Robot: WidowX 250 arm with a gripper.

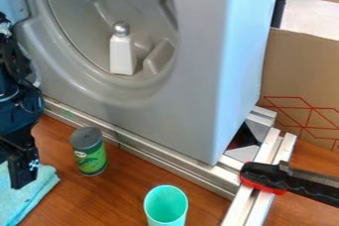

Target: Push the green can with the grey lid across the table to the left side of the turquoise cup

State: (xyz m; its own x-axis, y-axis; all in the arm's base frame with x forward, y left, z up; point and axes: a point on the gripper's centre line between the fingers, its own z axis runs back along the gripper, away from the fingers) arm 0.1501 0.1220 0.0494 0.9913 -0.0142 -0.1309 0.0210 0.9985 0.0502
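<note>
Here's the relation that matters: the upright green cylindrical can with a dark grey lid [90,155] sits to the frame's right of my end effector [21,170], slightly higher in the picture, with a strip of brown wooden table [122,188] between us. Its long axis stands vertical, lid on top, round side facing me across that gap. It's in the lower left of the frame, just in front of the silver metal rail [139,151], and apart from me.

And my pose: I'm the only arm here, down the left edge, black body above, end effector hanging low and pointing down at the wood-topped work area. Right by its tip, the light-blue cloth [41,190] lies in the lower left corner; whether I'm touching it, I can't tell. Open or closed? Can't tell that either, and I see nothing gripped.

Farther right, at the bottom centre, there's a mint-green open-topped cup [165,205], upright, well beyond the can. Up in the upper left, a white bottle with a round silver top [122,54] stands in the grey moulded hollow [79,22].
</note>
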